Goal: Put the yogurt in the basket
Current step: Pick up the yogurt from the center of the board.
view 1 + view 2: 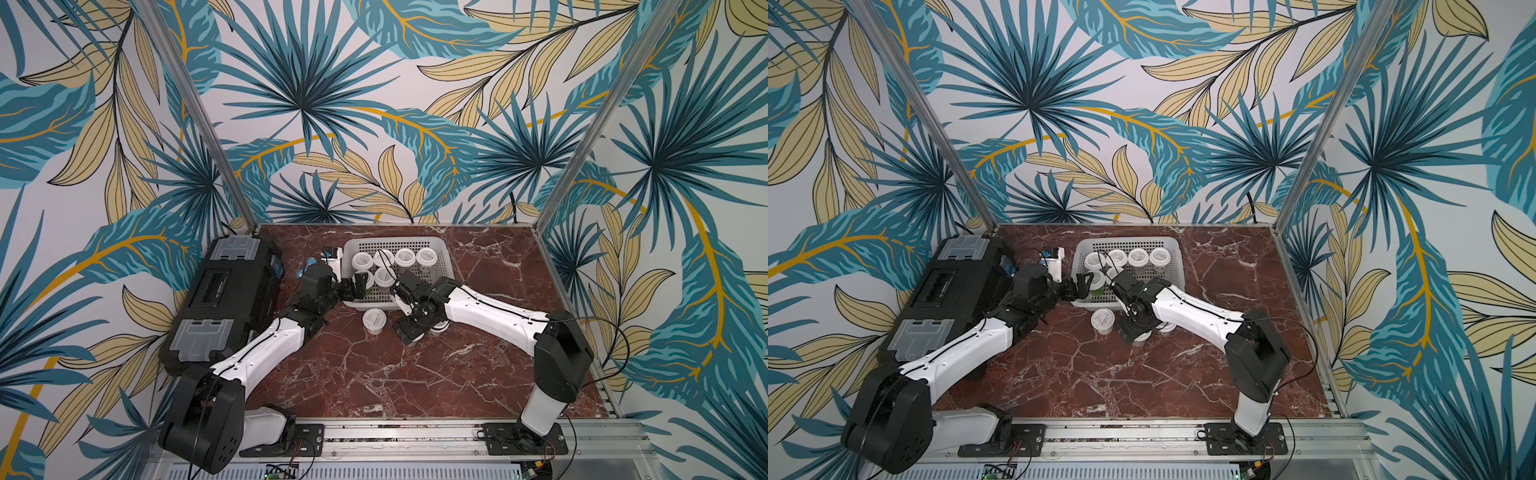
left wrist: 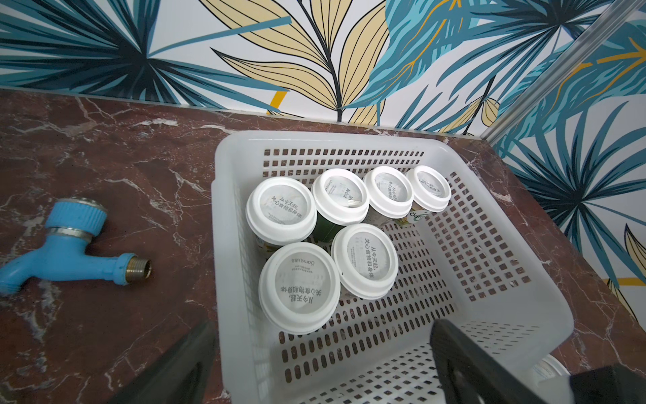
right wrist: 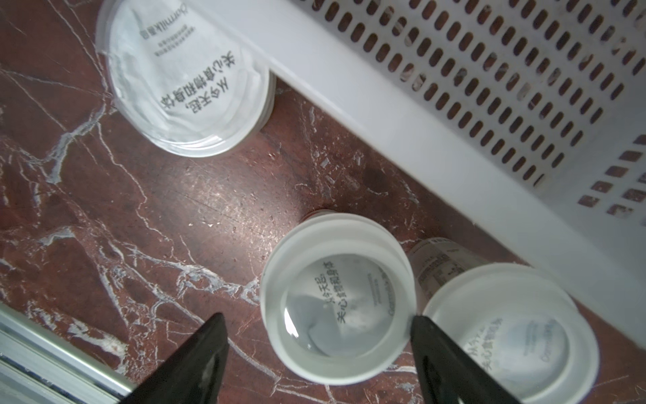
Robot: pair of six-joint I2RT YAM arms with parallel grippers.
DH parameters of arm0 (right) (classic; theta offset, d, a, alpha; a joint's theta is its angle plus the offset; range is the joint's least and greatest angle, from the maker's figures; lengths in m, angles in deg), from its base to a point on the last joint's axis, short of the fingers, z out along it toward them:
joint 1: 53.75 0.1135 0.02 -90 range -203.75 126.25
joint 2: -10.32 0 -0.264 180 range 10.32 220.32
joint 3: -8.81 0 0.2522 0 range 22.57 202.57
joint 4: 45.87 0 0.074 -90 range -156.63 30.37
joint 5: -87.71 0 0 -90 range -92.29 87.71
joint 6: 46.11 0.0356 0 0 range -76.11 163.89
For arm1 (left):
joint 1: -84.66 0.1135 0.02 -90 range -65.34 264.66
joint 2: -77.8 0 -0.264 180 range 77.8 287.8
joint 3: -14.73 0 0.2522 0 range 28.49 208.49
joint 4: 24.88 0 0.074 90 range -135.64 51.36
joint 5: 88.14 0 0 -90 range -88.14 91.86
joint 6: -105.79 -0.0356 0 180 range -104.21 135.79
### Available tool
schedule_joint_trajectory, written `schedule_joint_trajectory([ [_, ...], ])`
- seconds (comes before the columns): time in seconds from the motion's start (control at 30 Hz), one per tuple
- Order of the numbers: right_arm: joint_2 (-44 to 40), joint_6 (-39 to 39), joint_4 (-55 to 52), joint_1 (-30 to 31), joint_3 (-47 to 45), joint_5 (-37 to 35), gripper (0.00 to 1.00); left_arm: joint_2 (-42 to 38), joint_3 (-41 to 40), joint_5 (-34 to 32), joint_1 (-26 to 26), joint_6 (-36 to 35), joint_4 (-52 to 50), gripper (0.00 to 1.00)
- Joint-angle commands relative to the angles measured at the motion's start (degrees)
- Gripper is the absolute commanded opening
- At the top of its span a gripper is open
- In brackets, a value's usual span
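Observation:
The pale basket (image 1: 443, 266) (image 1: 1178, 266) stands at the back of the table. It holds several white-lidded yogurt cups (image 2: 299, 288), all upright along its left and far sides. My left gripper (image 1: 357, 289) (image 2: 321, 349) is open and empty at the basket's near left corner, one finger outside the wall (image 2: 230, 280) and one above the inside. My right gripper (image 1: 407, 332) (image 3: 318, 325) points down in front of the basket, open. A yogurt cup (image 3: 335, 297) stands between its fingers, off-centre towards one finger. A second cup (image 3: 507, 335) stands just beside it. A third (image 1: 374, 321) (image 3: 185, 80) stands alone to the left.
A blue tap fitting (image 2: 70, 252) lies on the marble left of the basket. A large black toolbox (image 1: 224, 299) fills the table's left side. The basket's near wall (image 3: 384, 122) runs close behind the loose cups.

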State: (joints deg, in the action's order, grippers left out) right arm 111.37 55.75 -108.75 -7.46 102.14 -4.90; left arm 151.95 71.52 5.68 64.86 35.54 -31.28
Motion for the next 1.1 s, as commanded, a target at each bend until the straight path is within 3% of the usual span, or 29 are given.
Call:
schedule_joint_trajectory([
  [0.0, -2.4, 0.9, 0.7, 0.2, -1.4, 1.1, 0.86, -1.1, 1.2, -0.6, 0.1, -0.4, -0.5, 1.00],
  [0.7, -1.1, 1.4, 1.0, 0.1, -3.0, 0.5, 0.89, -1.6, 0.9, -1.0, 0.2, -0.6, -0.8, 1.00],
  [1.07, 0.0, 1.6, 2.0, 0.1, -3.2, 2.1, 0.85, -1.7, 0.9, -0.9, 0.1, -0.6, -0.8, 0.96],
])
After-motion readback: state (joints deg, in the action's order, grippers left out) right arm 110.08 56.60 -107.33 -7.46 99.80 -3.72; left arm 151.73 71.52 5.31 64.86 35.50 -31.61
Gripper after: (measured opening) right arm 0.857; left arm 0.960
